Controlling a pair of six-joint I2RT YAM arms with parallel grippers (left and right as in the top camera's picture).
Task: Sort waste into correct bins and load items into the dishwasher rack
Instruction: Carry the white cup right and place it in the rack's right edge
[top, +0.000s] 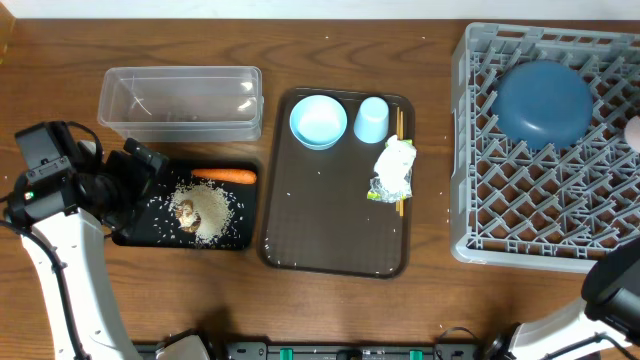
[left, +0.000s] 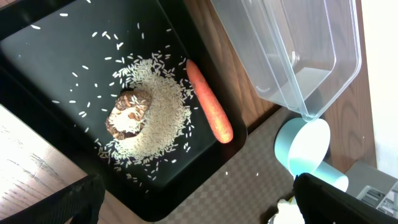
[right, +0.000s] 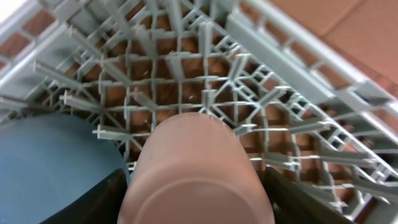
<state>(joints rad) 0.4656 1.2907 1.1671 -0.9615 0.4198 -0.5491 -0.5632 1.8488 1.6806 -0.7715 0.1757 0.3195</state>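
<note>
Over the grey rack (top: 480, 200), the right gripper (right: 196, 199) has a pale cup (right: 193, 162) between its fingers. The cup fills the gap, and whether they pinch it or stand loose cannot be told. It hangs just beside the dark blue bowl (top: 545, 103), which sits mouth-down in the rack's far half, with open lattice in front.

Across the table (top: 60, 60), the left gripper (left: 199, 193) hovers, fingers spread wide on nothing, over the black tray (top: 130, 235). The tray holds scattered rice (left: 158, 118), a brown lump (left: 129, 112) and a carrot (left: 210, 111) along the edge nearest the clear tub (top: 180, 100).

The brown serving tray (top: 330, 235) lies just beside the black tray, its near half bare. At its far end are a pale blue bowl (top: 318, 120) and a pale blue cup (top: 372, 120), with a wrapper (top: 393, 172) lying on the chopsticks (top: 399, 125). The wrapper's print is too small to read.
</note>
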